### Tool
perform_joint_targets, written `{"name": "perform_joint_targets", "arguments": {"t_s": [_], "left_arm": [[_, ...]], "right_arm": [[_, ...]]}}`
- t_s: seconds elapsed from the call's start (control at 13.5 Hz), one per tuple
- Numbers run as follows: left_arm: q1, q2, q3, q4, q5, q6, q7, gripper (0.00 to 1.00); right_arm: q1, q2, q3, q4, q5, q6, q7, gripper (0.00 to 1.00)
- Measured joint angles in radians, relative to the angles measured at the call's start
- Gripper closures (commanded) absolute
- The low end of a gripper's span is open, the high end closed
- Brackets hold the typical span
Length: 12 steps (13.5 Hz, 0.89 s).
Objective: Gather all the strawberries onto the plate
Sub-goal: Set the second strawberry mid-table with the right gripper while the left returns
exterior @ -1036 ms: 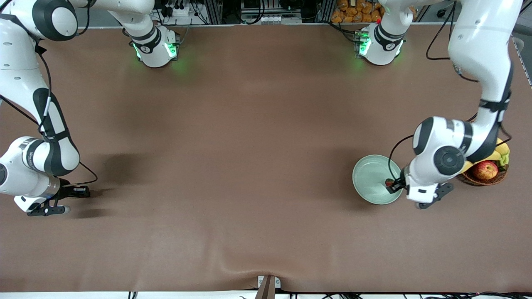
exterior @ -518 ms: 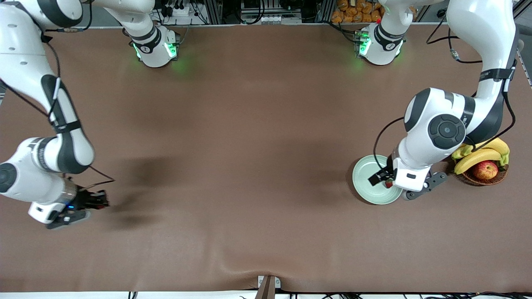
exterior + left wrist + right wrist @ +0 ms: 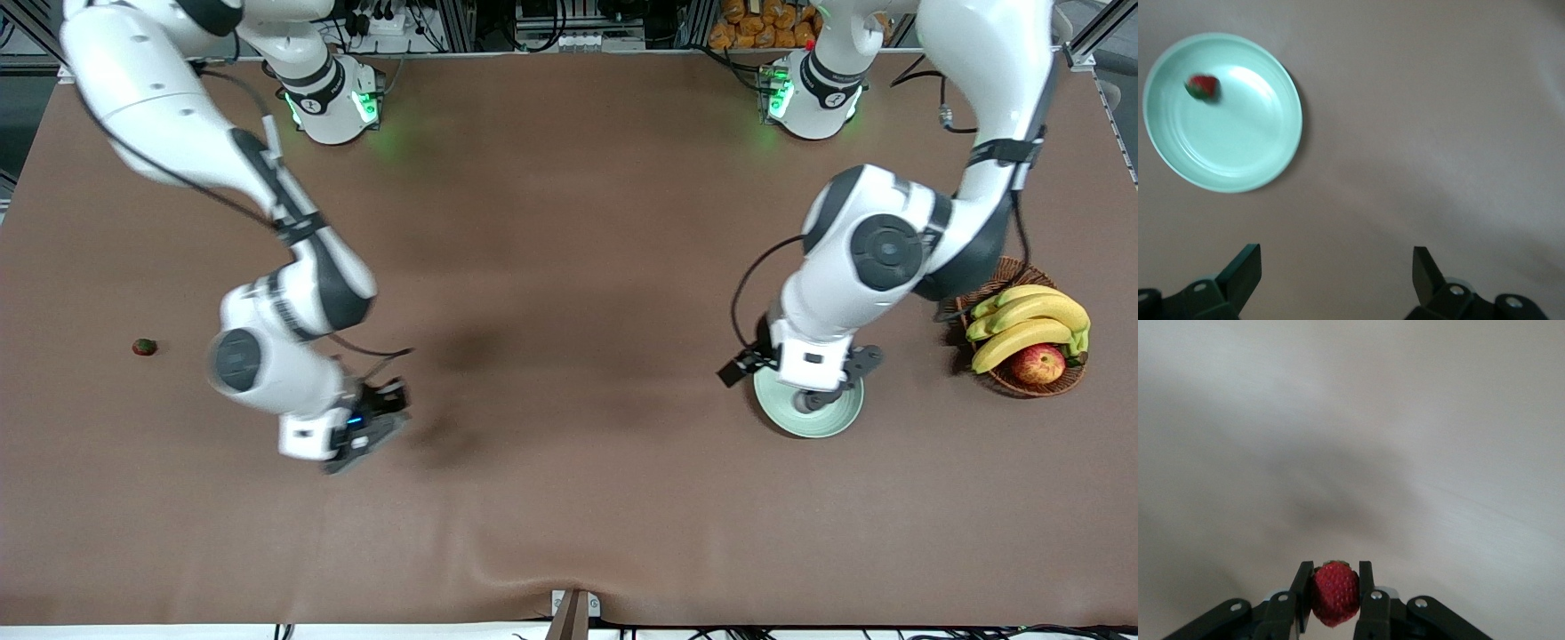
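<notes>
A strawberry [image 3: 1335, 592], plump, seeded and glossy red, sits pinched between the dark fingers of the right gripper [image 3: 1335, 593], which hangs above bare brown tablecloth [image 3: 551, 267]. The left gripper [image 3: 1337, 277] has its jaws spread wide and empty above the cloth beside the plate [image 3: 1258, 167], a smooth round mint-green dish with a second strawberry [image 3: 1203, 87] near its rim. A third strawberry [image 3: 144, 347] lies on the cloth toward the right arm's end. A woven wicker basket [image 3: 1000, 271] of bananas [image 3: 1022, 322] and an apple [image 3: 1037, 364] stands near the plate.
</notes>
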State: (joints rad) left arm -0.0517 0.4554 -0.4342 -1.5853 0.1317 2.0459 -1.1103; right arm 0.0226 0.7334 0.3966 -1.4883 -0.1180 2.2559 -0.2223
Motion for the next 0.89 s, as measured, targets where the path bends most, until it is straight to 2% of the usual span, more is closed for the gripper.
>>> {"name": "perform_joint_targets", "arguments": {"t_s": [0.3,0.52,0.67,0.74,0.81,0.89], "left_arm": [[-0.068,0.05,0.0,0.008,0.0,0.007,-0.079,0.0],[-0.092,0.078,0.001,0.011,0.0,0.035,-0.133,0.0],[-0.106,0.091,0.002,0.012,0.0,0.053,-0.16,0.0],[-0.111,0.096,0.001,0.013,0.0,0.055,-0.17,0.0],[-0.112,0.098,0.002,0.013,0.0,0.055,-0.18,0.0],[-0.112,0.101,0.002,0.013,0.0,0.055,-0.192,0.0]], "right_arm": [[0.203,0.036,-0.012,0.032,-0.001,0.01,0.307,1.0],[0.35,0.087,-0.075,0.091,-0.001,0.013,0.462,1.0],[0.436,0.136,-0.121,0.12,-0.001,0.062,0.545,1.0],[0.468,0.164,-0.136,0.125,-0.001,0.102,0.584,0.91],[0.493,0.192,-0.147,0.131,-0.001,0.133,0.618,0.12],[0.509,0.203,-0.16,0.14,-0.005,0.141,0.645,0.0]]}}
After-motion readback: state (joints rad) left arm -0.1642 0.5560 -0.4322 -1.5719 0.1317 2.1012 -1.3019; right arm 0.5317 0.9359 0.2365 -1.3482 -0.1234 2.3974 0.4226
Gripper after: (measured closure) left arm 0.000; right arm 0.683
